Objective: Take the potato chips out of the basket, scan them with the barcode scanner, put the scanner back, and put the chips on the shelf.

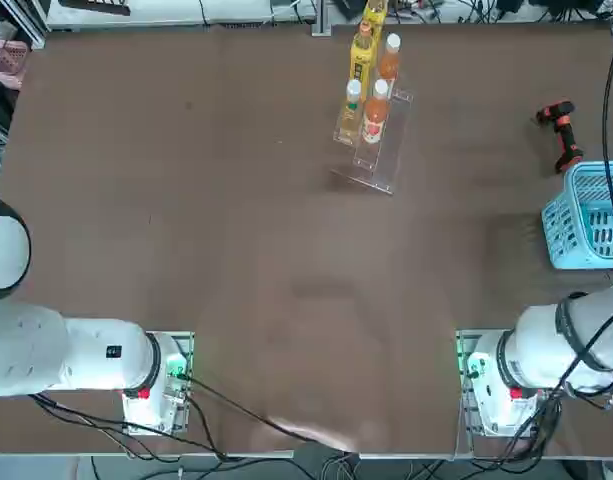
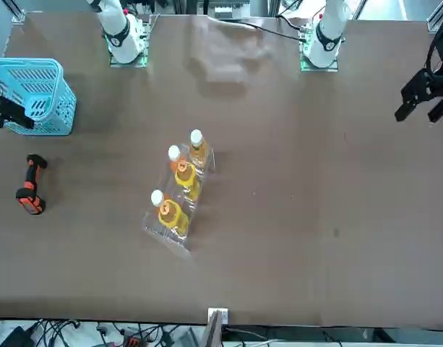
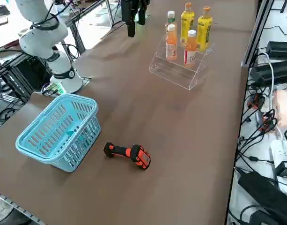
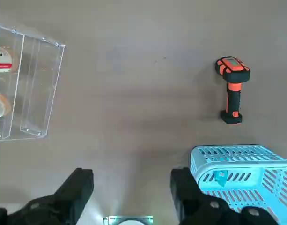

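My right pincer point(image 4: 129, 187) hangs released above the brown surface point(image 1: 236, 260), its two black fingers point(image 4: 80, 187) spread wide with nothing between them; it sits high, just beside the light blue lattice-sided plastic basket point(image 4: 241, 180) near the surface's right edge; through the basket's mesh I glimpse a small teal packet of potato chips point(image 3: 69, 134) lying at the bottom; just beyond the basket, apart from it, the red-orange pistol-shaped barcode scanner with its black handle point(image 4: 233, 89) lies on its side on the surface; well apart, toward the far middle, stands the clear acrylic stepped shelf point(image 1: 376, 150), its tiers holding orange drink bottles point(image 3: 171, 42) in front and yellow drink bottles point(image 3: 204, 23) behind, all upright.
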Robot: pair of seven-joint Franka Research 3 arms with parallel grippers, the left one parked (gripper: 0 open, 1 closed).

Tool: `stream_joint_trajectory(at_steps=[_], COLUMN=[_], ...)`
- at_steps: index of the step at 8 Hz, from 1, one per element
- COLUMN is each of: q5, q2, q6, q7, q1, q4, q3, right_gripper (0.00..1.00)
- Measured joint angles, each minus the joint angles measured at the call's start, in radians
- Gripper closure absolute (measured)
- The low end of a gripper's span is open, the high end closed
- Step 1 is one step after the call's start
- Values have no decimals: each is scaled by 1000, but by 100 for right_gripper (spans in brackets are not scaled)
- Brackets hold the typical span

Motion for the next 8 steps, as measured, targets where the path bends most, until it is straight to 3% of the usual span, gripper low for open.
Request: stream_joint_trajectory(at_steps=[8], q5=[-11], q2=[5], q6=[-48], q7=[-27], q1=[-1], q4=[-39], q3=[-1], right_gripper=[0])
